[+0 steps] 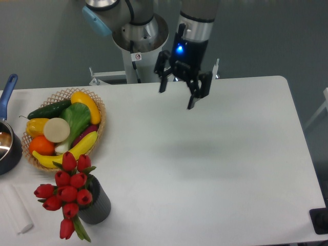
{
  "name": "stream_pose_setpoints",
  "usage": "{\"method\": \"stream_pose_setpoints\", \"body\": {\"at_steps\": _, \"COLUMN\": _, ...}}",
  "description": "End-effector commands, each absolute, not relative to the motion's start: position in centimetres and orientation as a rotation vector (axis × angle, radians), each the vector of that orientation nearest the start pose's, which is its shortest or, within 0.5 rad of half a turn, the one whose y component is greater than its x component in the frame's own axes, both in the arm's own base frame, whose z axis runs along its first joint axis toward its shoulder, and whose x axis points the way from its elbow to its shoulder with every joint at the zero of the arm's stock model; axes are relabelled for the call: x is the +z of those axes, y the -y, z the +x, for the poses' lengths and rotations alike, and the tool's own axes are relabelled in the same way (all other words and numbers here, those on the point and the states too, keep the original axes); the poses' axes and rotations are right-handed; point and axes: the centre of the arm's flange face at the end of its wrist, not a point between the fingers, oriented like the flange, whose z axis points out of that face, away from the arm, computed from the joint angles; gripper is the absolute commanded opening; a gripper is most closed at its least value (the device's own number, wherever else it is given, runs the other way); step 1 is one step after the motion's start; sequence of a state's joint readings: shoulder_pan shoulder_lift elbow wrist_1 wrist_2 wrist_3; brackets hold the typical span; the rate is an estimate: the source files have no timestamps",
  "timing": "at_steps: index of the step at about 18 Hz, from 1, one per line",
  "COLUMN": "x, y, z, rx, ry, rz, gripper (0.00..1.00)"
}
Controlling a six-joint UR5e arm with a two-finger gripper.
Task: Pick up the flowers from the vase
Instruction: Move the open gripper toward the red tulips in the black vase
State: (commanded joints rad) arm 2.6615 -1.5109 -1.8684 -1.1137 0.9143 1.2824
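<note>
jaws (177, 97) spread wide above table (215, 169); flowers (66, 192) in vase (98, 207)

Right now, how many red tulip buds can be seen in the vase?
10 flowers visible: two at top, three across the middle, two out left, two lower, one drooping at bottom. Others may be hidden beneath, above the vase.

The arm (197, 15) is cut off by the top edge. At the left edge only part of the pot (7, 148) shows. The flowers (66, 192) hide the mouth of the vase (97, 205). The black thing (320, 220) at lower right is cut off.
</note>
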Motion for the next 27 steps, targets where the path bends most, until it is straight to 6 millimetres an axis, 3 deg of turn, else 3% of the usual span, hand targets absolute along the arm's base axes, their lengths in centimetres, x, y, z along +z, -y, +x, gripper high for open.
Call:
{"method": "stream_pose_setpoints", "body": {"at_steps": 8, "x": 40.4, "y": -44.1, "z": -31.2, "rx": -0.153, "ry": -0.368, "rz": -2.424, "gripper": 1.00}}
{"method": "stream_pose_setpoints", "body": {"at_steps": 16, "x": 38.3, "y": -50.8, "z": -32.6, "rx": -0.215, "ry": -0.386, "rz": -2.338, "gripper": 1.00}}
{"method": "stream_pose_setpoints", "body": {"at_steps": 24, "x": 37.3, "y": -54.5, "z": -30.2, "rx": -0.290, "ry": -0.469, "rz": -2.278, "gripper": 1.00}}
{"method": "stream_pose_setpoints", "body": {"at_steps": 27, "x": 36.6, "y": -56.9, "z": -29.9, "rx": -0.310, "ry": -0.500, "rz": -2.272, "gripper": 1.00}}
